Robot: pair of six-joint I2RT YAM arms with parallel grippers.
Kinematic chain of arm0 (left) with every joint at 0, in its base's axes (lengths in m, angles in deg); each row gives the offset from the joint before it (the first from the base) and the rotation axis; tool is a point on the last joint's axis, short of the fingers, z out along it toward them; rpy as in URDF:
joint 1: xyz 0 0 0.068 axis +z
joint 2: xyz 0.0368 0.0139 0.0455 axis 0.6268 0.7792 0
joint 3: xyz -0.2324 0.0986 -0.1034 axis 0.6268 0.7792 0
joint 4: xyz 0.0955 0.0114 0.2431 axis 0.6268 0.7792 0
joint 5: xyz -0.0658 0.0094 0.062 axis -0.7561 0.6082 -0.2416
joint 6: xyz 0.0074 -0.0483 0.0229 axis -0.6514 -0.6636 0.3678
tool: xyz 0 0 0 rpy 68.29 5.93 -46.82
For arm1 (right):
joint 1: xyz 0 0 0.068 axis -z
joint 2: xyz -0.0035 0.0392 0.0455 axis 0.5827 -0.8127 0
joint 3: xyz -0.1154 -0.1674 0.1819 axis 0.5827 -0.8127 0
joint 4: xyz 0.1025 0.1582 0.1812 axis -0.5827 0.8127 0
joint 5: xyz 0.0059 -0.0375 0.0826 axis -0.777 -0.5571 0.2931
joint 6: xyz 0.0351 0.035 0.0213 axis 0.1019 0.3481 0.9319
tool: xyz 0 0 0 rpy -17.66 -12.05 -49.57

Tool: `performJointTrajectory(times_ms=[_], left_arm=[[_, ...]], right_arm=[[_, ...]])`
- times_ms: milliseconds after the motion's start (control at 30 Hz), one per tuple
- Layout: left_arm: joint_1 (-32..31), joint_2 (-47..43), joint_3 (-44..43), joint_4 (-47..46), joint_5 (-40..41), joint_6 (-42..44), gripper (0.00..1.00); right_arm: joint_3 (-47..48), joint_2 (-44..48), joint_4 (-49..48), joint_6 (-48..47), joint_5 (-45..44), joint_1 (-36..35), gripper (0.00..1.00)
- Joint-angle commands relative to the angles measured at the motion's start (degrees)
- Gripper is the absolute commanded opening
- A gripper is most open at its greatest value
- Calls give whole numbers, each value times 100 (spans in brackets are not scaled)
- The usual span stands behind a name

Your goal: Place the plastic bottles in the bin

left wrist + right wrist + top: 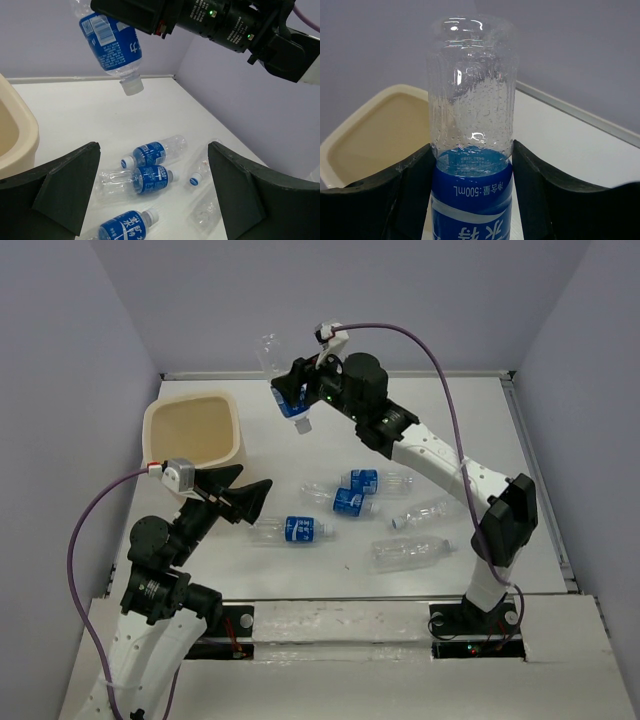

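Right claw: partly closed, both fingers pressed on the blue label band of the held bottle; raised well above the surface.
Left claw: spread as wide as it goes, nothing in it, well above the surface.
Held bottle: between the right claw's fingers, tilted, white cap hanging down and clear base up; not yet over the bin.
Bin: below the right claw and to its left, mouth facing up; just beyond the left claw, on its left.
Loose bottles: five lie flat below the right claw, back towards its base, three labelled and two bare. They lie ahead of the left claw and to its right; the near bottle is closest to it.
Weight: empty but for droplets on the inside wall, so probably very light.
Wall: thin and crinkly; likely to dent under a squeeze and spring back, so a moderate grip should do.
Slip: smooth plastic, so the bottle could slide or turn between the fingers.
Where to hold: across the middle at the label, as now. The neck looks too narrow to hold firmly. The flat ones are best taken across the body from above.
In the way, right claw: only the bin's right rim, which the hanging cap must clear.
In the way, left claw: the touching pair appear to rest against each other, so lifting one may roll its neighbour.
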Motion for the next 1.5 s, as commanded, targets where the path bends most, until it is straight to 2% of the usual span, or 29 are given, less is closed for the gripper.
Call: performJointTrajectory(times_ms=[0, 167, 333, 467, 600, 700, 733, 800, 833, 1000, 1133, 1367, 1467], left_arm=[[6, -30, -204, -201, 29, 35, 99], [-3, -83, -230, -140, 91, 53, 98], [-3, -145, -282, -69, 152, 79, 98], [-12, -189, -283, -60, 135, 80, 98], [-29, -224, -283, -52, 135, 79, 98], [-29, -250, -283, -52, 126, 62, 98], [-38, -241, -283, -52, 126, 62, 98], [-38, -233, -274, -52, 126, 62, 98], [-38, -233, -265, -60, 135, 53, 98], [-38, -197, -230, -113, 108, 27, 98], [-47, -154, -177, -157, 126, -69, 98], [-47, 75, -19, -175, 12, -596, 98], [-47, 277, 60, -17, -50, -913, 98]], right_arm=[[723, -269, -659, 318, 768, -176, 26], [1472, -868, -1158, 854, 1331, -352, 27], [2421, -1553, -1423, 1013, 1429, -589, 27], [3404, -2386, -1599, 1591, 1780, -642, 28], [3897, -2976, -1688, 1918, 1851, -711, 28], [4074, -3249, -1451, 1848, 1772, -782, 38], [4066, -3268, -1415, 1813, 1772, -834, 55], [4014, -3242, -1257, 1647, 1737, -835, 72], [3891, -3120, -1187, 1576, 1702, -835, 81], [3206, -2461, -1160, 1172, 1578, -835, 85], [2144, -1644, -1151, 865, 1350, -835, 75], [-572, 131, -1038, 425, 806, -625, 55], [-1688, 905, -635, 293, 638, -475, 52]])
